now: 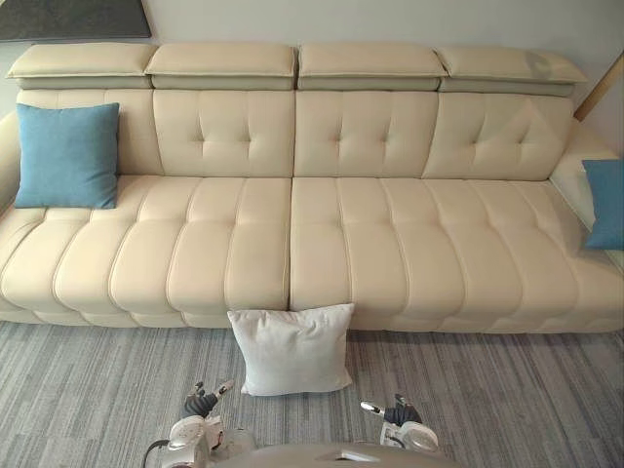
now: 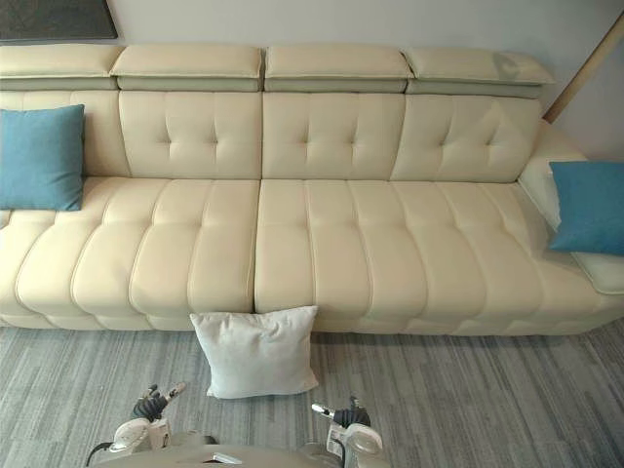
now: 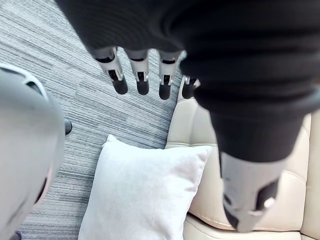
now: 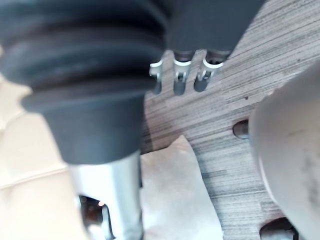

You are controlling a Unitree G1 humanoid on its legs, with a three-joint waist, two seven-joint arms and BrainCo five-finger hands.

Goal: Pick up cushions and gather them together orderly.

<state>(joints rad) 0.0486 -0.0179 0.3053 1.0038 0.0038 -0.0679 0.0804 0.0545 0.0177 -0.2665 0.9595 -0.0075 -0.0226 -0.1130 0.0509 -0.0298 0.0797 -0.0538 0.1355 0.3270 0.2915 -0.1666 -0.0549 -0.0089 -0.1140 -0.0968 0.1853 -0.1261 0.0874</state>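
Observation:
A white cushion point(image 1: 292, 349) stands on the grey carpet, leaning against the front of the cream sofa point(image 1: 292, 253) near its middle. A blue cushion point(image 1: 66, 154) rests upright at the sofa's left end, and another blue cushion point(image 2: 588, 207) leans at the right end. My left hand point(image 1: 201, 401) hangs low near the carpet, just left of the white cushion, fingers point(image 3: 142, 80) straight and holding nothing. On the other side my right hand point(image 1: 394, 412) hangs low right of the white cushion point(image 4: 175, 195), fingers point(image 4: 181, 80) relaxed and empty.
Grey striped carpet point(image 1: 507, 400) runs along the sofa's front. A dark picture frame point(image 1: 73, 18) hangs on the wall at the upper left. A wooden pole point(image 2: 583, 70) leans at the far right.

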